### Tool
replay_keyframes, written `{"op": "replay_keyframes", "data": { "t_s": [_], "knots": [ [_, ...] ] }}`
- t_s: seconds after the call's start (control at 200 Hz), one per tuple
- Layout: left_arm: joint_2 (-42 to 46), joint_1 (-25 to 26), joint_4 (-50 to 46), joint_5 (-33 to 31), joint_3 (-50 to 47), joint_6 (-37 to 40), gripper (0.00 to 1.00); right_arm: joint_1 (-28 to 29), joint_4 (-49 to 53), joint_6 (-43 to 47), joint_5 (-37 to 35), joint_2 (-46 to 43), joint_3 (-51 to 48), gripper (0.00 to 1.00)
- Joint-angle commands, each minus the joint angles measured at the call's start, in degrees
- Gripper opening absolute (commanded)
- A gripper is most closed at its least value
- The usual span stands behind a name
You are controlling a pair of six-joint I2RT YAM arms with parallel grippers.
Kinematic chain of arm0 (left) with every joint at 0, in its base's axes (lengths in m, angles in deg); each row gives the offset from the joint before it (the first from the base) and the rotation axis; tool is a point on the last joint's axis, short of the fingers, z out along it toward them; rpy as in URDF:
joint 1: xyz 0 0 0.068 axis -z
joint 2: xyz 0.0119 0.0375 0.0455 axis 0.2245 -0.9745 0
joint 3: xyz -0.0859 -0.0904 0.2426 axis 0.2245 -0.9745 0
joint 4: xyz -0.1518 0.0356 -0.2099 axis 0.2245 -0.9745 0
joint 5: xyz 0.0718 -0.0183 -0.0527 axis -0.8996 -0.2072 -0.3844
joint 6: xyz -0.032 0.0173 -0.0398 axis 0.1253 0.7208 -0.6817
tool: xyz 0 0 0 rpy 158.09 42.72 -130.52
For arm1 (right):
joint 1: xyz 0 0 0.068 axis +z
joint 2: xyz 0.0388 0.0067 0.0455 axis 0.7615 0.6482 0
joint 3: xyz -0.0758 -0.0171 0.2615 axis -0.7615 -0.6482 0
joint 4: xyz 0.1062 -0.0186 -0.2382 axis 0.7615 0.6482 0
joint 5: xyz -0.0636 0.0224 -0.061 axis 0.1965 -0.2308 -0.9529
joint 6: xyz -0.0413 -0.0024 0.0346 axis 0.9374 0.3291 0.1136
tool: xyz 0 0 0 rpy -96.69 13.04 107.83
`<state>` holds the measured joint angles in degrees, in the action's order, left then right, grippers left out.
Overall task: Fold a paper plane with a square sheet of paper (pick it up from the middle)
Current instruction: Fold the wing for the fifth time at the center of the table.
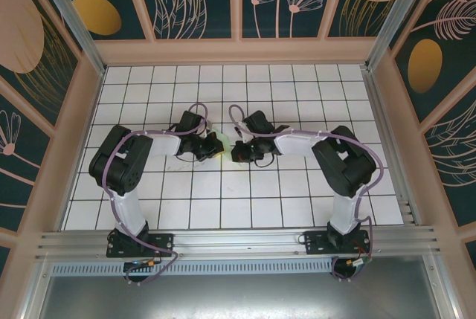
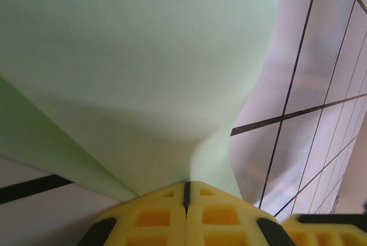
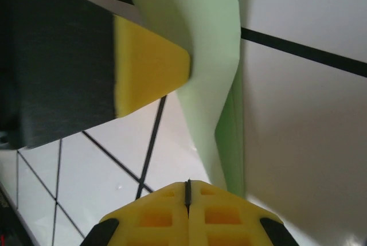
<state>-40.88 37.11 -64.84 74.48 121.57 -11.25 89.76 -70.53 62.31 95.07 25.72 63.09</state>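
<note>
Early fold: sheet of paper [image 2: 143, 57] curved above the table [image 1: 297, 192] centre, pinched in closed left gripper [image 2: 186, 191], right gripper [image 3: 187, 188] shut at its edge, hold unclear; next, probably, aligning edges and pressing a centre crease.

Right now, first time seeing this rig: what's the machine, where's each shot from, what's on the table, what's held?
Two small robot arms bolted at the near edge of a white gridded table. The overhead view looks down from behind them; the other two come from cameras on each wrist. The left gripper is shut on the pale green paper, which curls between the two grippers. The right gripper is shut too; the paper reaches its fingertips, but a pinch isn't clear.
</note>
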Motion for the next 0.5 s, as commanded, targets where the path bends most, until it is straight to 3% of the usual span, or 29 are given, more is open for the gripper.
{"op": "replay_keyframes", "data": {
  "t_s": [0.0,0.26,0.495],
  "knots": [
    [-3.9,-1.5,-4.7,-13.2,-1.3,1.8,0.03,0.0,-2.9,-2.3,-0.4,2.3,1.5,0.0],
    [-1.7,-1.6,-3.4,-11.3,-0.8,4.0,0.08,-0.4,-7.5,-4.4,1.2,1.2,-1.8,0.0],
    [5.6,-1.5,3.8,-5.3,-1.9,5.9,0.17,-1.6,-10.1,-6.1,3.1,-0.5,-4.4,0.0]
  ]
}}
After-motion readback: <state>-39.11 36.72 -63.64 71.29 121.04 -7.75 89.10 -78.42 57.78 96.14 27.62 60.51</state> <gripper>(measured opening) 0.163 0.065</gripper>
